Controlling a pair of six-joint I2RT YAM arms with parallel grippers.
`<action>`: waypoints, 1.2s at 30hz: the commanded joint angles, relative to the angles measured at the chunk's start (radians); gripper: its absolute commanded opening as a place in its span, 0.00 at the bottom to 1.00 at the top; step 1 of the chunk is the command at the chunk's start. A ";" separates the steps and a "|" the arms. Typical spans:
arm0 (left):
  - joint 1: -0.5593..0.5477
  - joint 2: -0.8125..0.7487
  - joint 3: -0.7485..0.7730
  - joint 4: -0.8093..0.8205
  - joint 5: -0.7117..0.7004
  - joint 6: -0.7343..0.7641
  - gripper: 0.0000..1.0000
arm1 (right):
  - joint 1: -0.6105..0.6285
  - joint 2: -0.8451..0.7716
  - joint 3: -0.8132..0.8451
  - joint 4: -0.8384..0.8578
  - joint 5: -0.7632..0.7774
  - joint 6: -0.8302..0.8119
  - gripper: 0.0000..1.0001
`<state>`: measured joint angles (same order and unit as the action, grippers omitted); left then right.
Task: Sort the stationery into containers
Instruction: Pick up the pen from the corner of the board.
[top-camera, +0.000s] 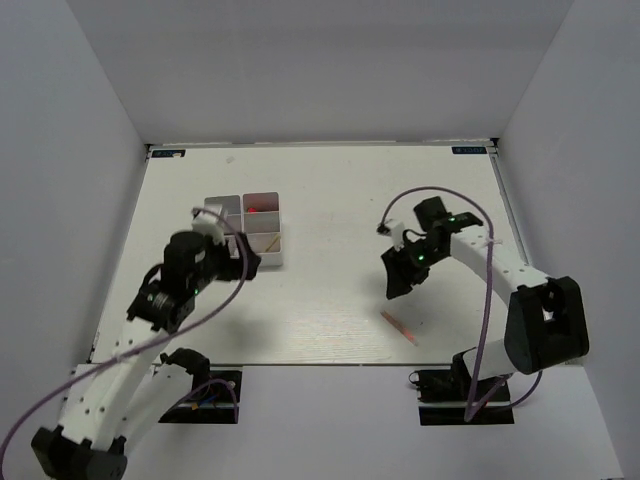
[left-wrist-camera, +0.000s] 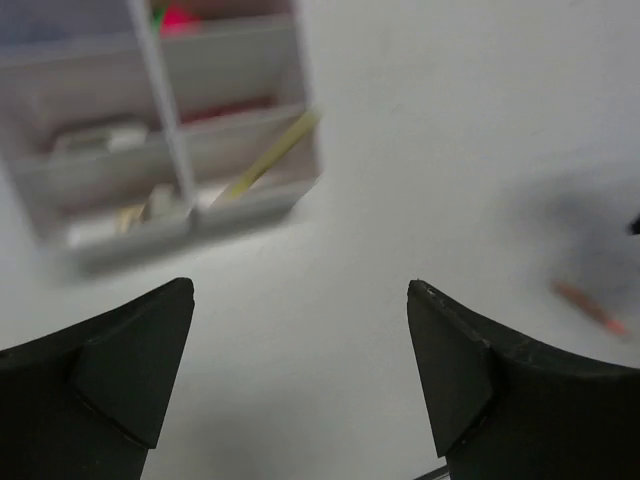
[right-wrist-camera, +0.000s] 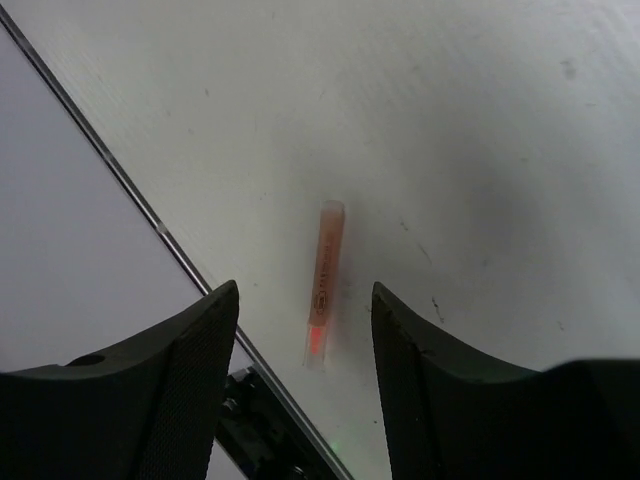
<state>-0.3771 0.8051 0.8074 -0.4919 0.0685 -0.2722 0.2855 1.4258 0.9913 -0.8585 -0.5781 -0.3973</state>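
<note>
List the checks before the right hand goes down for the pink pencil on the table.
1. Right hand open: ok, nothing between its jaws.
2. Pink pencil lined up under the gap: ok.
3. Pencil lying free on the table: ok, nothing touches it.
4. Left hand open, empty: ok.
5. Tray approach free: not ok, left hand hangs at its near edge.
6. Height above pencil: cannot tell.
</note>
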 joint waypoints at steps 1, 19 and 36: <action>0.000 -0.209 -0.184 -0.225 -0.242 -0.091 0.99 | 0.160 -0.019 -0.057 0.028 0.168 -0.055 0.59; 0.007 -0.469 -0.350 -0.157 -0.288 -0.067 1.00 | 0.507 0.134 -0.166 0.213 0.669 0.100 0.52; 0.007 -0.518 -0.355 -0.160 -0.317 -0.061 1.00 | 0.537 0.272 -0.132 0.139 0.607 0.164 0.00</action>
<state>-0.3744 0.3004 0.4427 -0.6525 -0.2291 -0.3305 0.8196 1.6306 0.9066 -0.7769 0.0608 -0.2531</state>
